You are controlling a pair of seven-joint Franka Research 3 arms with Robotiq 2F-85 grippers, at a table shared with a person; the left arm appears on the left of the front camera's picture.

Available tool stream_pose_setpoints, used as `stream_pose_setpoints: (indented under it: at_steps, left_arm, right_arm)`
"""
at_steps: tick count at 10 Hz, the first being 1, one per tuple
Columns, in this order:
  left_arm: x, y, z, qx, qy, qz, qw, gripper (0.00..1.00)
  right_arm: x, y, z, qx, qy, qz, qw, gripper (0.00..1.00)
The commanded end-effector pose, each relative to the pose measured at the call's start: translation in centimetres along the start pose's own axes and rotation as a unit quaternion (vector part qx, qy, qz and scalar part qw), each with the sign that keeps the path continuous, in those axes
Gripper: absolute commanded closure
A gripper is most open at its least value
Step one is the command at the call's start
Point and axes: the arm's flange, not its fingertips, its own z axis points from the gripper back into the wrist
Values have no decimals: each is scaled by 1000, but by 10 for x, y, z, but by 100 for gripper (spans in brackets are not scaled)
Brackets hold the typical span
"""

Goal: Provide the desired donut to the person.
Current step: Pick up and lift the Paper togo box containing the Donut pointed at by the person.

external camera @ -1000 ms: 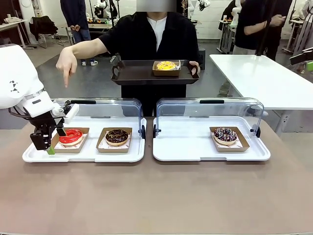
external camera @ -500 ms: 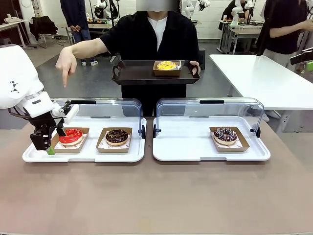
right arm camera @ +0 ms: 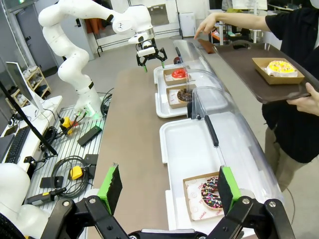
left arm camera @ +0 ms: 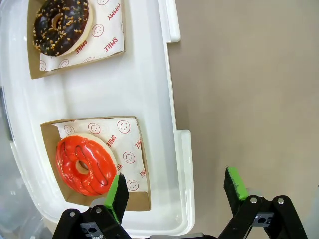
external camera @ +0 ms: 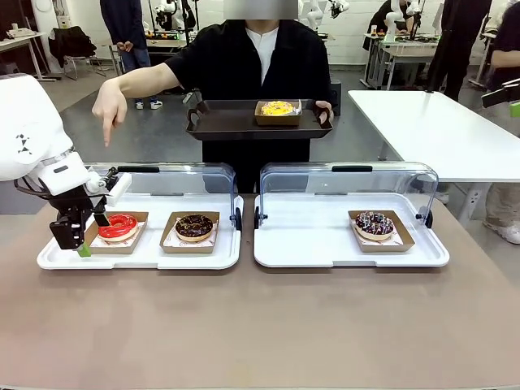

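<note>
Well, the person [external camera: 236, 65] is pointing a hand [external camera: 110, 106] down toward the left tray [external camera: 162, 258]. I'm taking the finger to be picking out the red donut [external camera: 120, 226]. It is sitting in its carton [external camera: 134, 244] at the end of that tray farthest from the chocolate donut [external camera: 194, 226].

The left end effector [external camera: 91, 236] is hanging at that same end of the left tray, fingers spread wide and gripping nothing. In the wrist view one finger is lying over the carton's edge just beside the red glaze. The other is reaching out past the tray's rim over the surface [left arm camera: 249, 99]. The right end effector [right arm camera: 169, 186] is waiting well away from the left tray, likewise spread and empty.

I'm judging the donut to be light and soft. Its glaze is looking sticky and easy to mar, so pinching it directly would be risking a dent. The carton is looking like thin card, stiff enough to lift by one wall. The wall nearest the tray's end is offering the cleanest hold, though a grip at one side may be letting the carton tip.
</note>
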Motion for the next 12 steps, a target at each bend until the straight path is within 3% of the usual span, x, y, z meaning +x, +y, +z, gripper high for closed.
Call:
stream_pose_setpoints:
  at_steps: [1, 12]
  left_arm:
    - [5, 1, -6, 0, -4, -32, 999, 0]
    - [31, 45, -60, -18, 29, -20, 999, 0]
  right_arm:
    - [-1, 0, -1, 1, -1, 0, 1000, 0]
    - [-1, 0, -1, 1, -1, 0, 1000, 0]
